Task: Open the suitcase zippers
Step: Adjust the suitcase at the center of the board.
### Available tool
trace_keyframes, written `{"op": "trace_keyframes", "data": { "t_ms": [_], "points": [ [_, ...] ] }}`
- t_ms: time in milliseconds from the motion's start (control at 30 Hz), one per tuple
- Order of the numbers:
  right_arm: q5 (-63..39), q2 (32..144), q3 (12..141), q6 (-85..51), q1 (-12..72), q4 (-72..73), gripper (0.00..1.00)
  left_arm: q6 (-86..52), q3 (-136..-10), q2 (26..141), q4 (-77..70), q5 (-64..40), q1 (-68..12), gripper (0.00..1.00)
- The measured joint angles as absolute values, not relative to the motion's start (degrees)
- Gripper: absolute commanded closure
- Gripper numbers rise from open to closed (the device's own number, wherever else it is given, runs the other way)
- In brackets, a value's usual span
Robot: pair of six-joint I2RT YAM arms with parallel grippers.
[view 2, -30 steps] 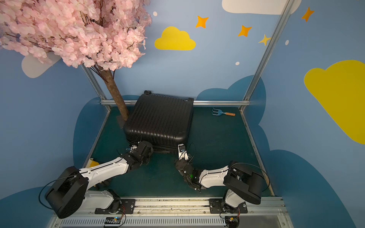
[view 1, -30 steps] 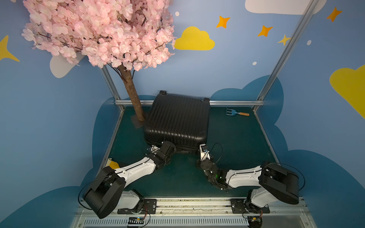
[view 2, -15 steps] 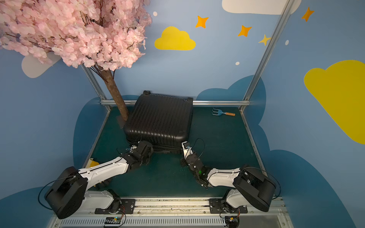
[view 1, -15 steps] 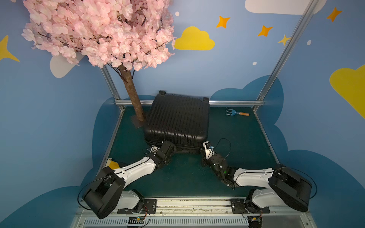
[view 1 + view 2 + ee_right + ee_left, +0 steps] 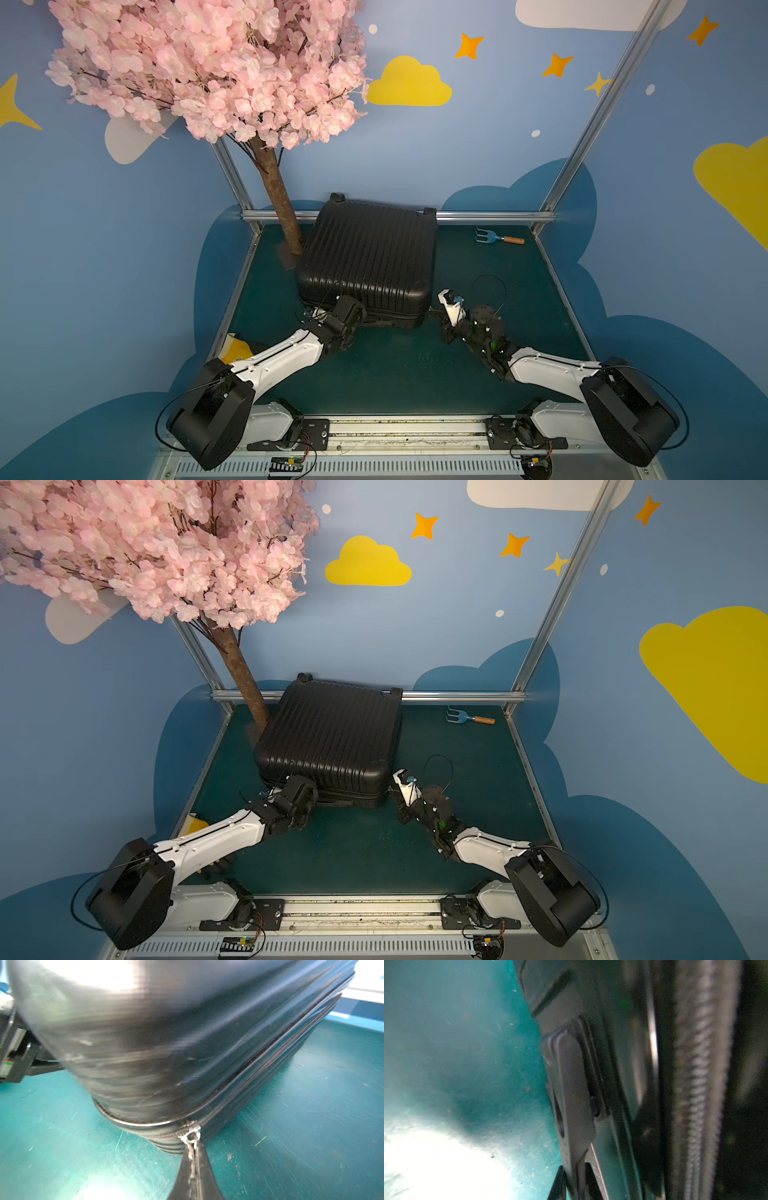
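Pressing close to the near side of the suitcase [image 5: 370, 257], the left gripper [image 5: 358, 312] hides its own tips. Its wrist view shows the suitcase's side and handle. The fingers are slightly apart, on either side of the handle, but I cannot tell if they hold it. The black suitcase lies flat by the tree trunk [image 5: 282, 216]. At its near right corner the right gripper [image 5: 195, 1159] is pinched tight on the silver pull [image 5: 191, 1136] of the zip track [image 5: 259, 1076]. The shell above looks smeared. Far right lies a small blue rake [image 5: 494, 238]. The floor [image 5: 395, 365] is green and scratched. The walls [image 5: 124, 249] are blue with yellow clouds and stars.
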State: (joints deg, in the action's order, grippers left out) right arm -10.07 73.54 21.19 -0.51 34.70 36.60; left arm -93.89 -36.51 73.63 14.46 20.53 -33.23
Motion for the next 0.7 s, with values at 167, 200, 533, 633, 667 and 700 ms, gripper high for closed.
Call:
{"op": "trace_keyframes", "data": {
  "t_ms": [167,200,533,633,667,700],
  "points": [
    [-16.0,76.9,24.8,0.6,31.1,34.9,1.0,-92.3,-36.5,72.8,16.0,20.1,-32.7,0.98],
    [-16.9,78.0,25.8,0.9,30.5,34.7,1.0,-91.9,-36.5,72.6,16.4,20.1,-32.5,0.98],
    [-22.4,82.9,28.9,1.8,29.0,37.0,1.0,-86.0,-36.9,71.4,19.0,19.8,-31.2,0.98],
    [-21.1,82.9,28.6,2.8,29.0,37.9,1.0,-82.8,-38.1,71.6,20.6,19.3,-31.0,0.98],
    [-20.5,83.0,28.6,3.5,29.0,37.9,1.0,-81.4,-38.4,71.7,21.3,19.2,-31.0,0.98],
    [-20.0,83.1,28.7,4.0,29.0,38.1,1.0,-79.9,-38.8,71.7,21.9,19.2,-31.0,0.98]
  ]
}}
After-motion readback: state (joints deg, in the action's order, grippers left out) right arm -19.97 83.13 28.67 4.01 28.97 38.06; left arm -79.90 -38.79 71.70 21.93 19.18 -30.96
